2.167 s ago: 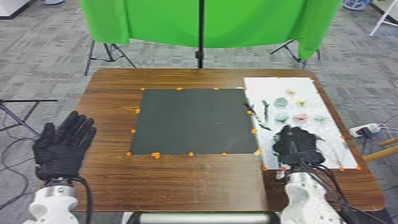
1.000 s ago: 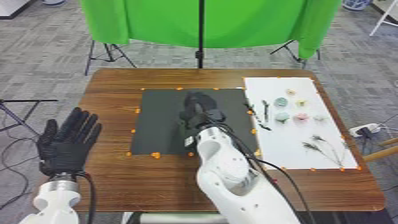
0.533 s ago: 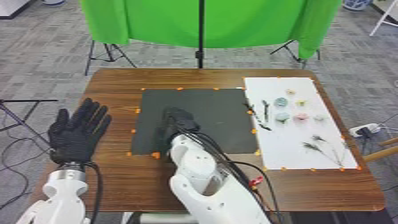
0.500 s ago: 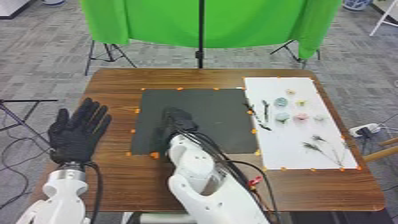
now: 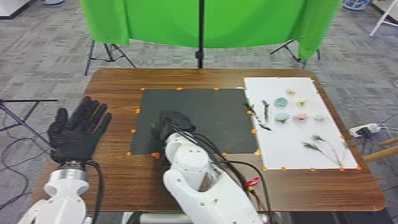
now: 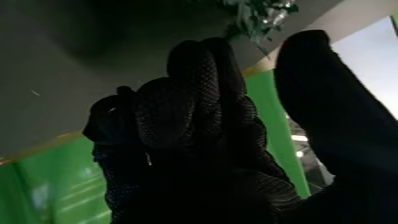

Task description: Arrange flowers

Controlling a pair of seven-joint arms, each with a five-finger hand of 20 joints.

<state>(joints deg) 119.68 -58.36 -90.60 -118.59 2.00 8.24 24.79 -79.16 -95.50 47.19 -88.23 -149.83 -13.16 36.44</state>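
Observation:
My right hand [image 5: 178, 120] is over the left part of the dark mat [image 5: 218, 107]. In the right wrist view, the same hand [image 6: 195, 115] is mostly closed, its fingers curled and the thumb standing apart. A leafy green sprig [image 6: 265, 17] lies past its fingertips, against the dark surface. On the white sheet [image 5: 289, 142] are blue-green flowers [image 5: 281, 102], a yellow one [image 5: 301, 103], a pink one [image 5: 300, 117] and a small peach one [image 5: 290, 92]. Dark stems [image 5: 266, 109] lie along the sheet's left side, thin dried sprigs [image 5: 324, 149] lower down. My left hand [image 5: 73, 137] is open, fingers straight.
Orange tape pieces [image 5: 254, 131] mark the edges of mat and sheet. The brown table [image 5: 115, 185] extends around both. Beyond its far edge hangs a green cloth [image 5: 249, 30] with a black stand. Cables run along my right arm.
My right hand has gone from the dried sprigs on the white sheet across to the dark mat, then slightly leftward. My left hand has shifted a little forward and to the right.

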